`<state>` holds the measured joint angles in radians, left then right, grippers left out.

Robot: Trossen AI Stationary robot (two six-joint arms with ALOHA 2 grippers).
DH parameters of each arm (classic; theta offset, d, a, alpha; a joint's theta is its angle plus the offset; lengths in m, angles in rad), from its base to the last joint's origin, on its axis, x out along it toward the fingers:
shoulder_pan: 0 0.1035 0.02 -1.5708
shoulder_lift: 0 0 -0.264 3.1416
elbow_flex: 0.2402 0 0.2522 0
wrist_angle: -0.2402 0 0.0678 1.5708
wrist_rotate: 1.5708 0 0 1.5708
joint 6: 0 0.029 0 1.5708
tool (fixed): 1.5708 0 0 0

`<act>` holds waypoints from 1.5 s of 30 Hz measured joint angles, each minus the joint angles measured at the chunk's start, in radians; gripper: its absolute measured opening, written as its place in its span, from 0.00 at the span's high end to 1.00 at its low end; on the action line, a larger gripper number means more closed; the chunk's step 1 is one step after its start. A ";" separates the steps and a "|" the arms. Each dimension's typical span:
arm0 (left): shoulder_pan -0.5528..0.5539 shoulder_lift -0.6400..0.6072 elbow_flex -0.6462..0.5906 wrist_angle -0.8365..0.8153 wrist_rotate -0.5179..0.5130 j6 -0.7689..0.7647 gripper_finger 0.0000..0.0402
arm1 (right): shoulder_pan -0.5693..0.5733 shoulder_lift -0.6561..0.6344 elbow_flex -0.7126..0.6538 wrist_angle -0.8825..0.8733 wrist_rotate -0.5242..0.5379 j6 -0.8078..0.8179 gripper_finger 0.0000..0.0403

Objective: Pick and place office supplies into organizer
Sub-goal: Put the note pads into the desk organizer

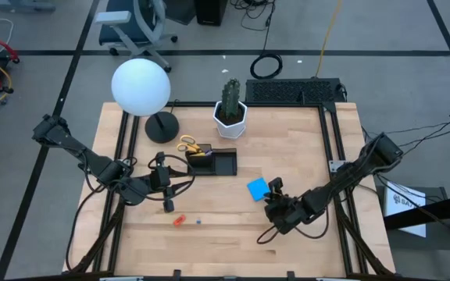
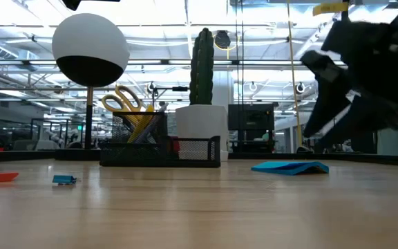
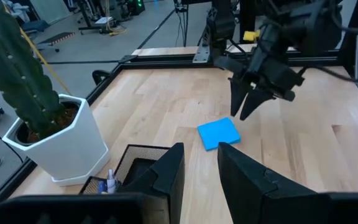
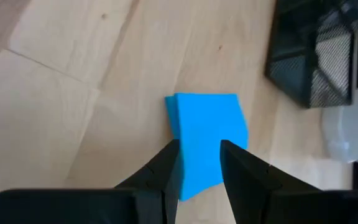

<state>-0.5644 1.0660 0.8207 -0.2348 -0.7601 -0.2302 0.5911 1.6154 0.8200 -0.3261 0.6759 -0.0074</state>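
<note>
The blue sticky-note pad (image 1: 258, 188) (image 4: 207, 134) lies flat on the wooden table (image 1: 233, 226), to the right of the black organizer (image 1: 213, 161). My right gripper (image 4: 201, 155) (image 1: 276, 191) hangs open above the pad, a finger on either side in its wrist view. In the low view it (image 2: 323, 117) is raised clear of the pad (image 2: 289, 167). The yellow-handled scissors (image 1: 190, 146) (image 2: 126, 104) stand in the organizer with pens. My left gripper (image 3: 201, 158) (image 1: 166, 179) is open and holds nothing, left of the organizer. A red-orange piece (image 1: 180, 221) and a tiny blue piece (image 1: 198, 221) lie on the table's near part.
The white hexagonal cactus pot (image 1: 230, 117) stands just behind the organizer, the round lamp (image 1: 141, 86) on its black base (image 1: 162, 126) to the far left, and a black keyboard (image 1: 295, 91) at the far edge. Bare wood lies near the front edge.
</note>
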 joint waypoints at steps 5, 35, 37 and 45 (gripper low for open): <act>0.000 0.000 0.000 0.000 0.000 0.000 0.74 | 0.000 0.065 0.000 -0.007 -0.036 0.031 0.74; 0.004 0.000 0.000 0.000 0.000 -0.014 0.74 | -0.027 0.078 -0.001 0.001 0.031 0.033 0.77; 0.004 0.000 0.000 0.000 0.000 -0.014 0.74 | -0.027 0.078 -0.001 0.000 0.032 0.021 0.77; 0.004 0.000 0.000 0.000 0.000 -0.015 0.74 | -0.056 0.078 -0.001 0.004 0.056 -0.016 0.77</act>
<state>-0.5606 1.0660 0.8207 -0.2348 -0.7601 -0.2455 0.5347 1.6936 0.8189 -0.3221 0.7321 -0.0238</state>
